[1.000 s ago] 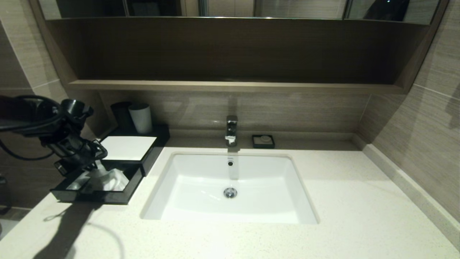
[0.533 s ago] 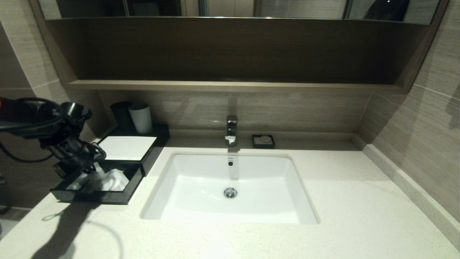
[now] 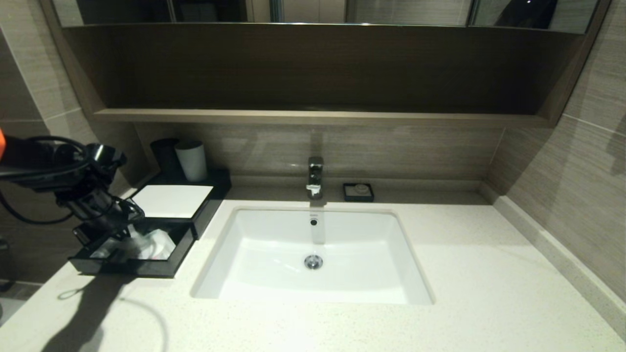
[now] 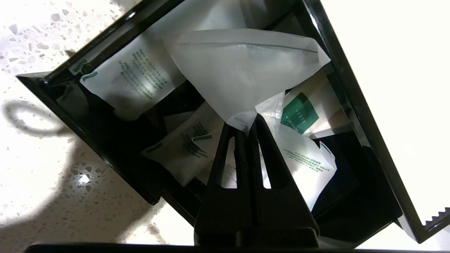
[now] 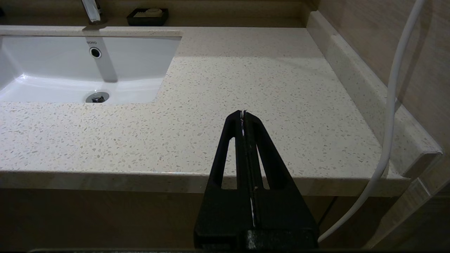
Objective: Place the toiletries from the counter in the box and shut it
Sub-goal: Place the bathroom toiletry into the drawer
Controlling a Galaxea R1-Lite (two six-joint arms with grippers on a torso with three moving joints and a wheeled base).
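Where the left gripper (image 4: 246, 121) was held above the pulled-out drawer (image 3: 146, 266) of the box (image 3: 171, 200), its fingers were seen pressed together on the pinched corner of a clear packet (image 4: 242, 70), which was kept lifted over the drawer's contents. The box was set on the counter (image 3: 440, 274) at the left of the sink (image 3: 313, 254), its white top panel exposed and its drawer drawn out toward the counter's front edge. Inside the drawer, several other packets were recorded: one with green print (image 4: 130, 80) laid against the far wall, one small packet (image 4: 182, 151) lying low beside the fingers, and one bearing a solid green label (image 4: 300, 112) tucked partly under the lifted packet. How many packets lay beneath could not be told. Behind the box, a white cup (image 3: 191, 160) and a dark cup (image 3: 164, 155) were stood side by side against the wall. A tap (image 3: 315, 177) was mounted behind the sink, and a small black dish (image 3: 358, 191) was placed just beside it on the right. The right gripper (image 5: 243, 114) was parked with its fingers closed on nothing, held off the front edge of the counter on the right of the sink, well apart from the box.
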